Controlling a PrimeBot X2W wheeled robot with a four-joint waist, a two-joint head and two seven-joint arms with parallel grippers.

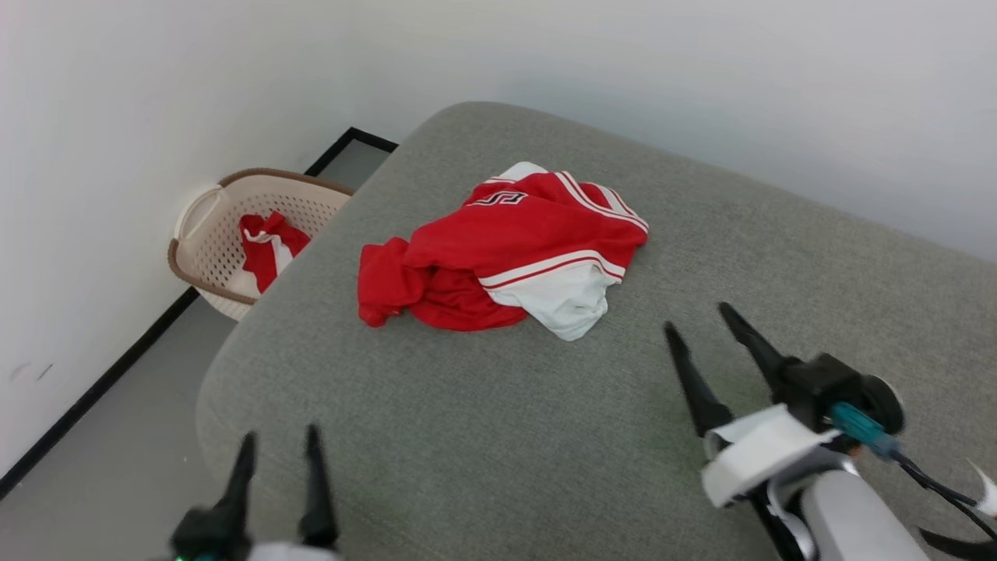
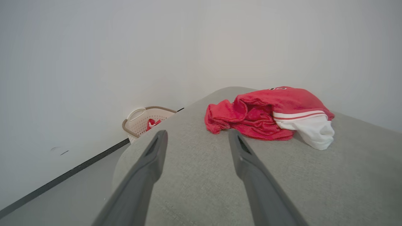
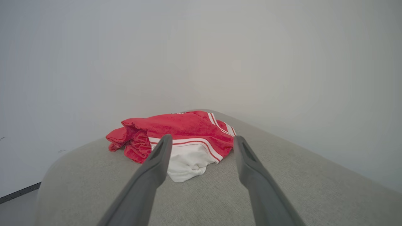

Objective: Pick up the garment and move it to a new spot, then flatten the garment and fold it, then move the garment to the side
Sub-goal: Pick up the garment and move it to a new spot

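Note:
The garment (image 1: 506, 249) is a crumpled red jersey with white panels and striped trim, bunched near the middle of a grey cushioned surface (image 1: 467, 436). A bit of a block numeral shows at its far edge. My left gripper (image 1: 280, 444) stands open at the lower left, well short of the cloth. My right gripper (image 1: 697, 315) is open too, just to the right of and nearer than the white panel. From the left wrist the garment (image 2: 270, 114) lies ahead and to the right of the left gripper (image 2: 196, 135). From the right wrist the garment (image 3: 182, 135) sits straight beyond the right gripper (image 3: 202, 139).
A cream perforated laundry basket (image 1: 202, 241) with a brown rim stands on the floor left of the cushion, holding another red and white cloth (image 1: 265, 249). White walls close in behind and to the left. The cushion's rounded edge drops to grey floor (image 1: 117, 467) on the left.

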